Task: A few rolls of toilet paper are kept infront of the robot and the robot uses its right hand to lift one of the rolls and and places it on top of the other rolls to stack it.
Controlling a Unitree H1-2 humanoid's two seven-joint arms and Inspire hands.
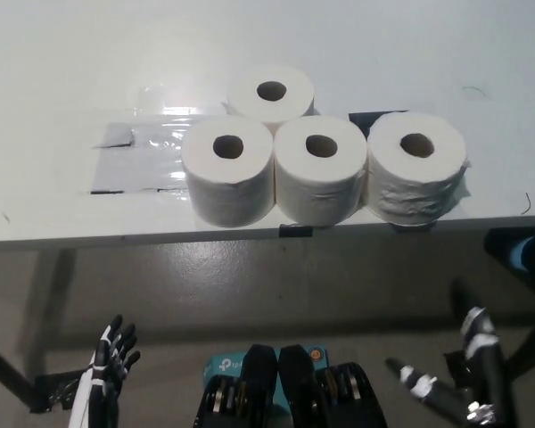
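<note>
Up on the white table [62, 107] four toilet paper rolls [319, 168] stand close together, easy to stack. Down low, my right hand [459, 379] and left hand [107, 366] hang with fingers spread, holding nothing.

4 rolls [320, 169] crowd table [62, 71] edge; elsewhere open.
</note>
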